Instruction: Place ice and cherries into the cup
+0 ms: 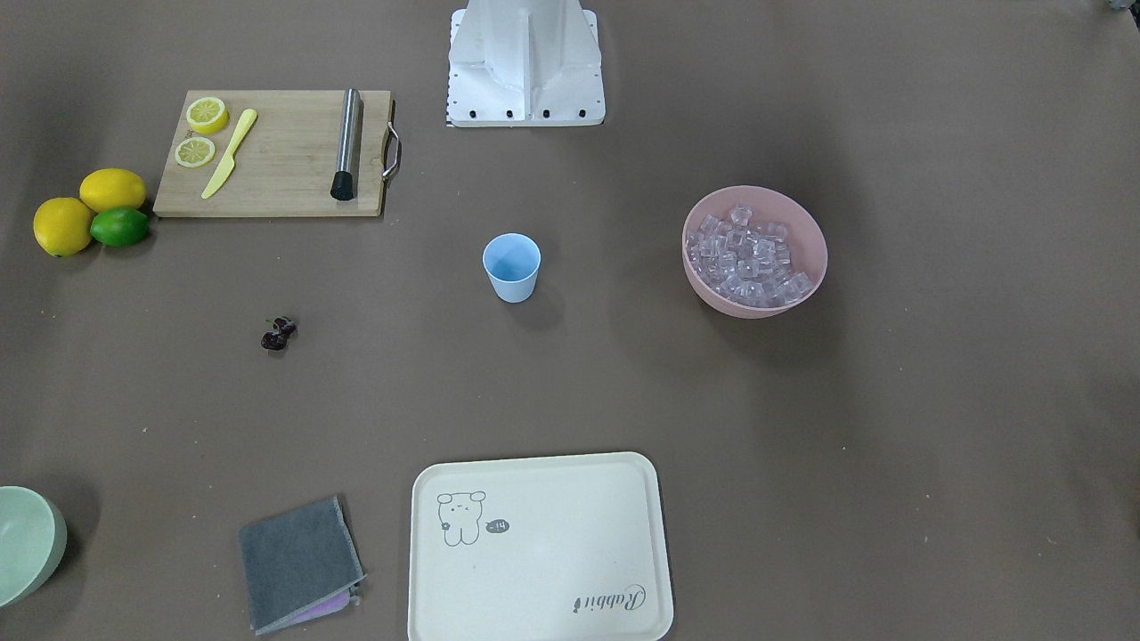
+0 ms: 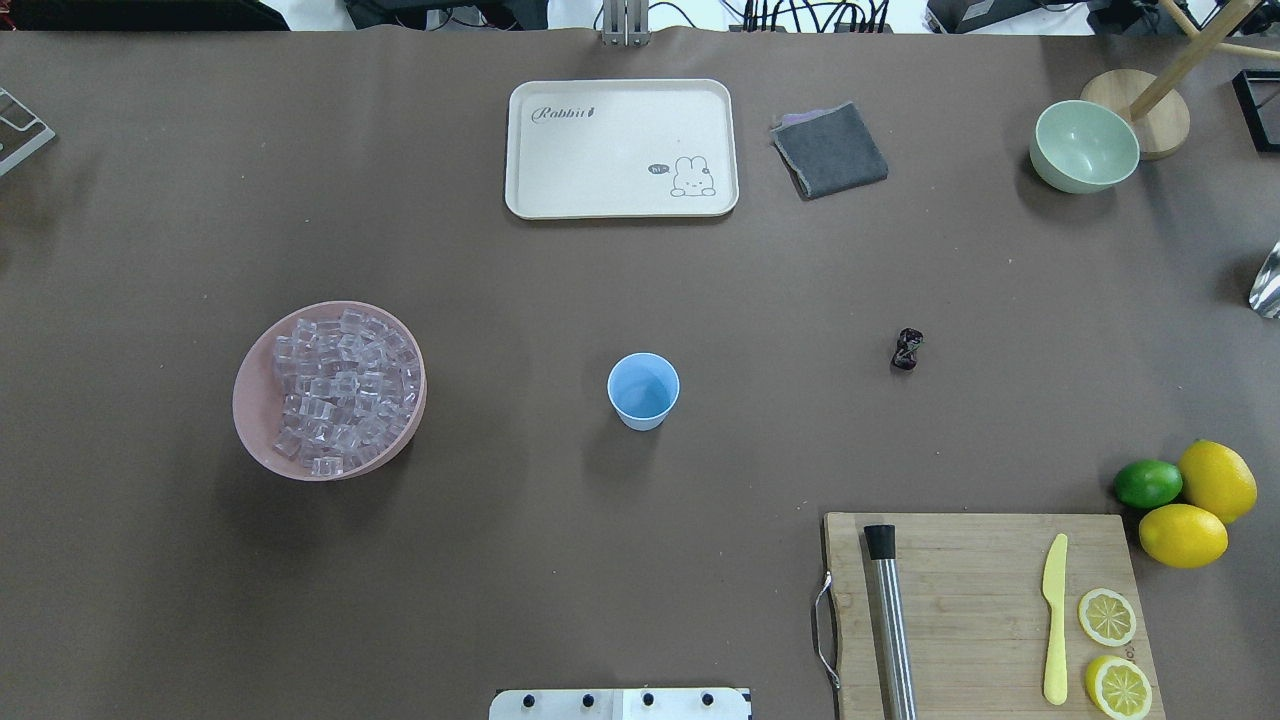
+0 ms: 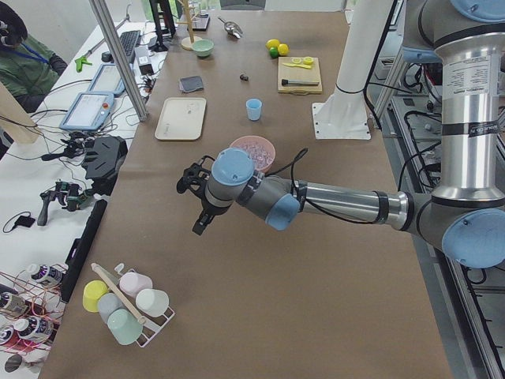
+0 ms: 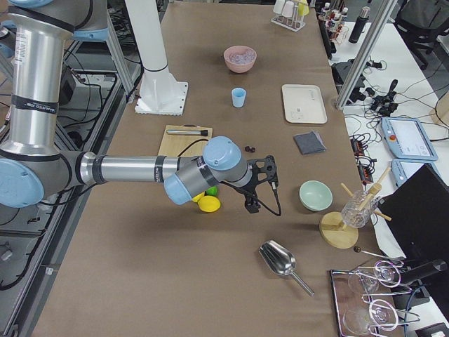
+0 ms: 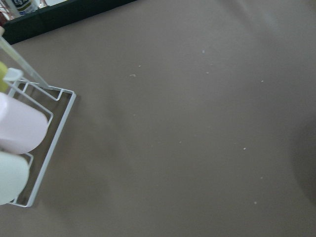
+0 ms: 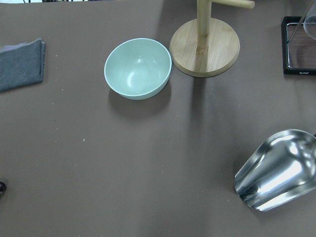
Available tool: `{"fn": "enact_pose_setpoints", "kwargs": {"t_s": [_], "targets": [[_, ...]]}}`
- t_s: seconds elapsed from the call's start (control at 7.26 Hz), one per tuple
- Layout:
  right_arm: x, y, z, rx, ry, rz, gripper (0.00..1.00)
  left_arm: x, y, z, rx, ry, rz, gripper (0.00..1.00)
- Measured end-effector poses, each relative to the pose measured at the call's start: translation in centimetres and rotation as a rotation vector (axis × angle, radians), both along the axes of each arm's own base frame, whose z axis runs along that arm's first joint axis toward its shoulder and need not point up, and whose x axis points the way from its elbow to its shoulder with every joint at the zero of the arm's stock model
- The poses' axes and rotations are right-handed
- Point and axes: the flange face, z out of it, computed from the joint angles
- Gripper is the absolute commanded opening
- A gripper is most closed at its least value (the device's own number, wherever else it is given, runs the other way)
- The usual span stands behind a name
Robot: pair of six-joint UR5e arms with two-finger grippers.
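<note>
**Mia:** Where was the cup?

**Ben:** The blue cup (image 1: 512, 267) stood up straight in the middle of the table (image 1: 891, 445). I could see its blue bottom.

**Mia:** And the ice?

**Ben:** The ice (image 1: 748, 254) was piled in a pink bowl (image 1: 802, 214) on the robot's left side, well apart from the cup.

**Mia:** Where were the cherries?

**Ben:** The cherries (image 1: 279, 333) lay on the table on the robot's right side, also well apart from the cup.

**Mia:** What was around them?

**Ben:** A wooden board (image 1: 285, 151) lay closer to the robot. On it were a yellow knife (image 1: 230, 153), two lemon slices (image 1: 207, 114) and a metal stick (image 1: 347, 142). Two lemons (image 1: 113, 189) and a lime (image 1: 119, 227) touched each other just beside the board. On the far side were a tray (image 1: 552, 534), a grey cloth (image 1: 298, 561) and a green bowl (image 1: 27, 543).

**Mia:** Where were the claws?

**Ben:** The left claw (image 3: 197, 213) hung over the left end of the table, near a wire rack (image 5: 49, 143) of cups. It was apart from the pink bowl. From the side, its arm hid a bit of that bowl.

**Mia:** And the other one?

**Ben:** The right claw (image 4: 256, 193) hung over the right end. Below it were the green bowl, a shiny scoop (image 6: 279, 170) and a wooden stand (image 6: 205, 47). From the side, its arm covered part of the lemons.

**Mia:** Were the claws open?

**Ben:** Yes, both were wide open.
</note>
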Motion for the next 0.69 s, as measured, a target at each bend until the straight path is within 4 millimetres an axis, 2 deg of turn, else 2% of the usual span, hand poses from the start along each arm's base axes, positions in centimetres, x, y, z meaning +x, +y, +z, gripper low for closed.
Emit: {"fn": "enact_pose_setpoints", "kwargs": {"t_s": [0.28,0.69], "targets": [[-1.3,-0.5,-0.6,-0.025,-0.019,-0.002,1.00,4.9,1.0,-4.6,-0.031,0.064,0.023,0.99],[-1.8,-0.5,-0.9,-0.024,-0.027,-0.006,1.00,13.1,2.6,-9.3,-0.014,0.080,0.061,0.99]]}}
